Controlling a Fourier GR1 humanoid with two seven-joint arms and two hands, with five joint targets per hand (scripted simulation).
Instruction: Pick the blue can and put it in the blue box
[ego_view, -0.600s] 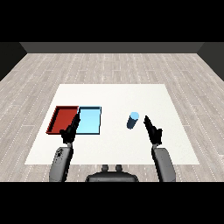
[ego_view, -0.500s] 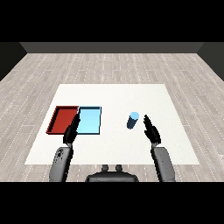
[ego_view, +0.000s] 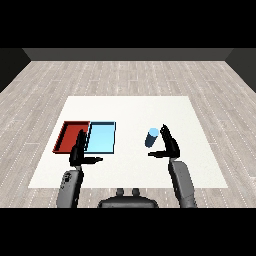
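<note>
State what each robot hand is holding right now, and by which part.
Nothing is held. The right robot hand is open beside the blue can, not curled round it; the left robot hand is open too.

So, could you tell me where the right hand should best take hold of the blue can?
Probably round its middle, from the right. The blue can stands upright on the white table, apart from the trays, with the open right hand already beside it, fingers and thumb apart.

A white bench (ego_view: 130, 107) is sitting at ctr of a floor (ego_view: 125, 77) of pale grey wood-look planks, w/ boards running in staggered rows. A dark wall (ego_view: 128, 54) is closing off the far end of the rm. Even, flat light is falling across the bench top.
</note>
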